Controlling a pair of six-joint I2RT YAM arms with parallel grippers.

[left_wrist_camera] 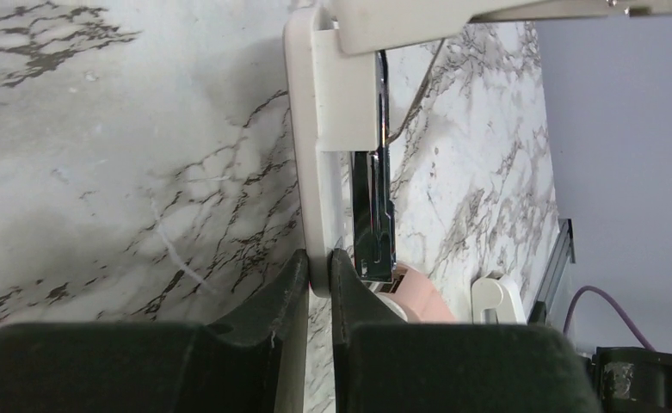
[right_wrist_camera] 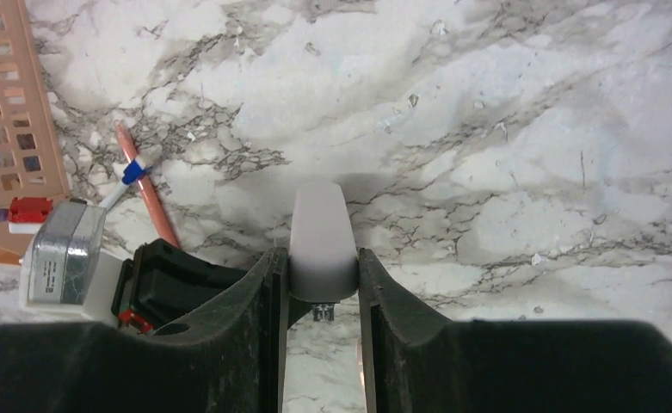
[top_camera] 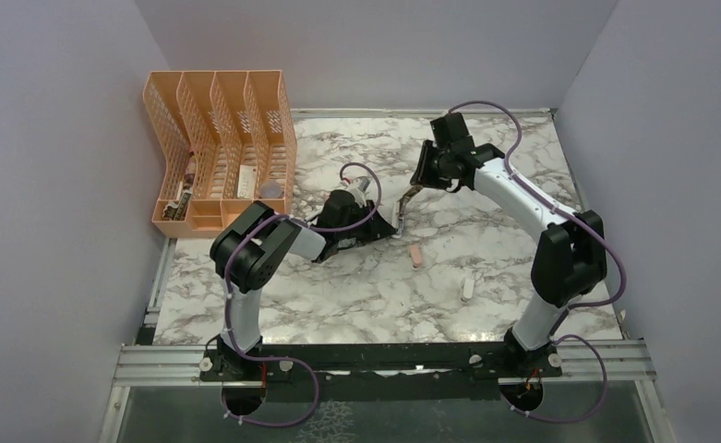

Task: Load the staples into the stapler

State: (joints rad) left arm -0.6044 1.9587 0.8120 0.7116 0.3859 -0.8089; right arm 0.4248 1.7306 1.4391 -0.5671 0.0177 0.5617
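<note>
One stapler (left_wrist_camera: 341, 103), swung open, spanning both pincers: base nipped in our left pincer (left_wrist_camera: 318, 267), lid nipped in our right pincer (right_wrist_camera: 319, 258); we see no staples near either, so we judge loading wholly outstanding.

The slim white bar-shaped stapler (right_wrist_camera: 319, 215) is clamped between the two black fingers of the right gripper (right_wrist_camera: 322, 260). Its rounded end is projected over the grey-veined white marble table (right_wrist_camera: 487, 129). An orange pen with a blue cap (right_wrist_camera: 156, 208) is laid on the marble to the left, near an orange lattice organiser (right_wrist_camera: 5, 103).
</note>
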